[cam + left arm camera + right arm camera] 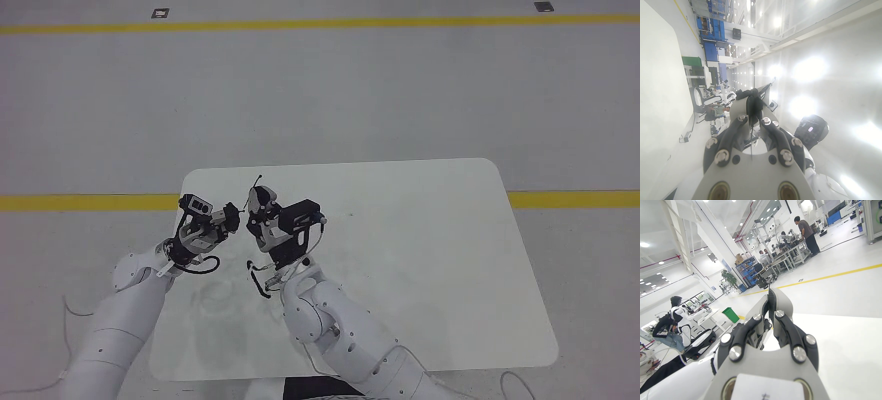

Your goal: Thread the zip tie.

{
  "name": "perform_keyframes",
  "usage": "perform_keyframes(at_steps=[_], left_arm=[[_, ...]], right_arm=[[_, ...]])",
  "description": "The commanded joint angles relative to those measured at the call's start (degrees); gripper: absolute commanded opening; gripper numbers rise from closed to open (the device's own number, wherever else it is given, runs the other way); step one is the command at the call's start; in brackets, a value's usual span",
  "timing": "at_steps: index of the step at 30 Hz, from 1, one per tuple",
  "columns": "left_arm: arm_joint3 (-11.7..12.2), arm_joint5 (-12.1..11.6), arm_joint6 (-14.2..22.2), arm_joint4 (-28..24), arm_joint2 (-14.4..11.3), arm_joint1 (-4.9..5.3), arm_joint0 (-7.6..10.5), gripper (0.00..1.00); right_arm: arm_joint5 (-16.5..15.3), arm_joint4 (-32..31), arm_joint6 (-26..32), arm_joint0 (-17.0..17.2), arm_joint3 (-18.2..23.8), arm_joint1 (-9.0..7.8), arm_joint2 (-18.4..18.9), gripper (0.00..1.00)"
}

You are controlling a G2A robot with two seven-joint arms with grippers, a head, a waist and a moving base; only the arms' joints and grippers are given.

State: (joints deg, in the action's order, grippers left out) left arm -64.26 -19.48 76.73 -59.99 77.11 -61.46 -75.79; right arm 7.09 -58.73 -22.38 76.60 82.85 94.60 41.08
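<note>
Above table (pixel 420 260), left gripper (pixel 753 97) and right gripper (pixel 769 295) pinch one zip tie (pixel 751 147).

Top view: high overhead, facing down on the whole table (pixel 430 230), far off.
Left wrist view: close behind left gripper (pixel 753 100), rolled sideways, facing along the table toward the hall.
Right wrist view: close behind right gripper (pixel 769 296), facing over a table edge to the hall floor.
Shared by all: table.

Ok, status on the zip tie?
Left gripper shut on zip tie, right gripper too. Grippers tip to tip above the table, tie tail poking past the right one. Nothing else between them.
</note>
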Motion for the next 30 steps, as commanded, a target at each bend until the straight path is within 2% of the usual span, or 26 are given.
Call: perform_keyframes(at_steps=[1, 30], left_arm=[[0.0, 0.0, 0.0, 0.0, 0.0, 0.0, 0.0, 0.0], [0.0, 0.0, 0.0, 0.0, 0.0, 0.0, 0.0, 0.0]], right_arm=[[0.3, -0.2, -0.1, 0.0, -0.2, 0.12, 0.0, 0.0], [0.0, -2.3, 0.6, 1.1, -0.4, 1.0, 1.1, 0.0]])
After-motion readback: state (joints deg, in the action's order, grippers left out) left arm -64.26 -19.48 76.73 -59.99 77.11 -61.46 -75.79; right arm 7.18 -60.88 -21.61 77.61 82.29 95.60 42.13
